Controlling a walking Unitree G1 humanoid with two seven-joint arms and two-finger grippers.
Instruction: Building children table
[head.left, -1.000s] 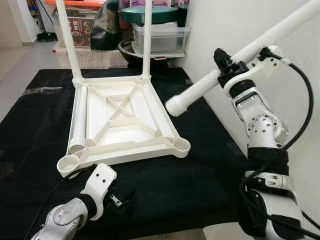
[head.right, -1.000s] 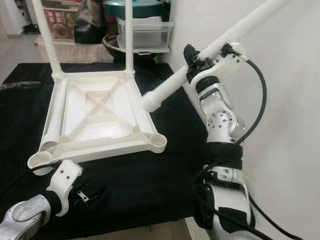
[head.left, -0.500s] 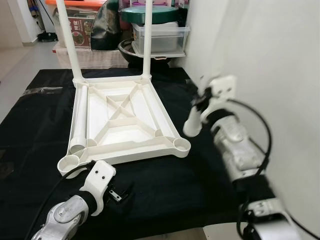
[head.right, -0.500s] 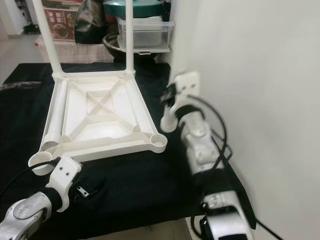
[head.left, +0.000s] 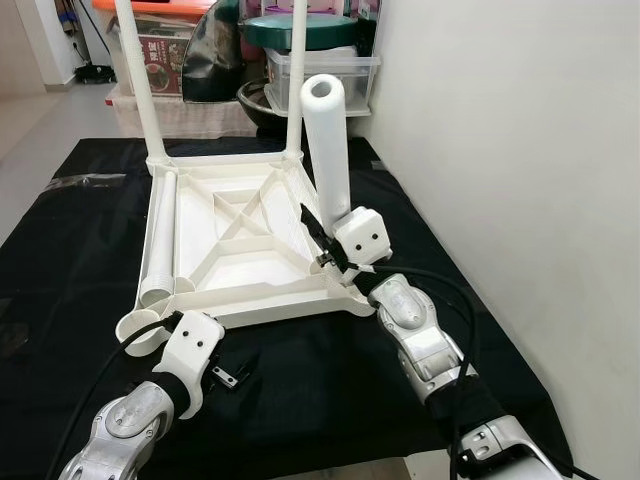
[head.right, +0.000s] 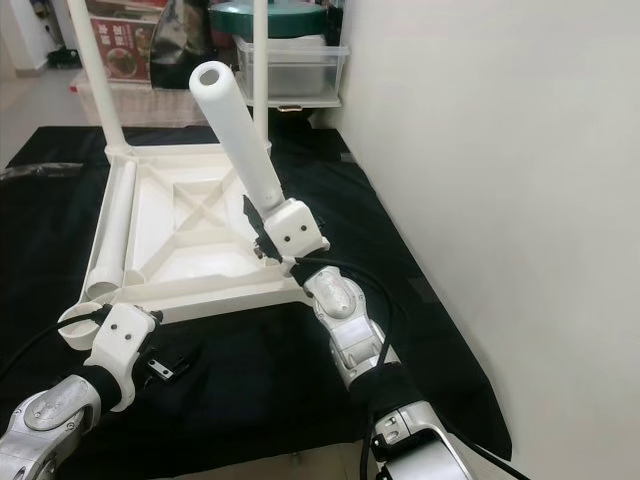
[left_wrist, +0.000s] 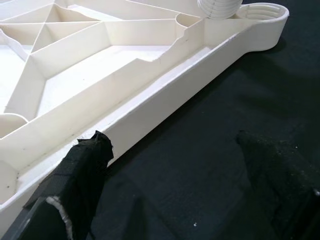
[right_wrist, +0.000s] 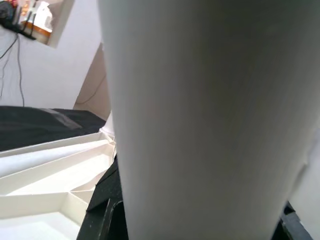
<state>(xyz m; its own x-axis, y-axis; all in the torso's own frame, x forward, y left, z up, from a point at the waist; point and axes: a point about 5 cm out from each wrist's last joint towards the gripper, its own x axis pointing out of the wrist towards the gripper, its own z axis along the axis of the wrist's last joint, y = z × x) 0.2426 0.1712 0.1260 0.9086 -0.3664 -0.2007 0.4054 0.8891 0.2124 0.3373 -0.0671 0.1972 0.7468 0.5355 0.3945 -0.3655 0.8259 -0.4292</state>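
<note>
Black cloth (head.left: 60, 250) open and bare to the left of the upturned white tabletop (head.left: 240, 240). Near-right corner crowded: white table leg (head.left: 328, 150) stands almost upright there, clamped in the right gripper (head.left: 330, 250). Far edge blocked by two fitted legs (head.left: 135, 80) and stacked bins (head.left: 320, 70) behind. Loose leg (head.left: 158, 240) lying along the left rail. White wall (head.left: 500, 150) hemming in the right side. Left gripper (left_wrist: 185, 170), fingers apart, just short of the near rim.

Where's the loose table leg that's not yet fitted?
In the left eye view, the spare leg lies inside the upturned tabletop along its left rail, its open end beside the near-left corner socket.
</note>
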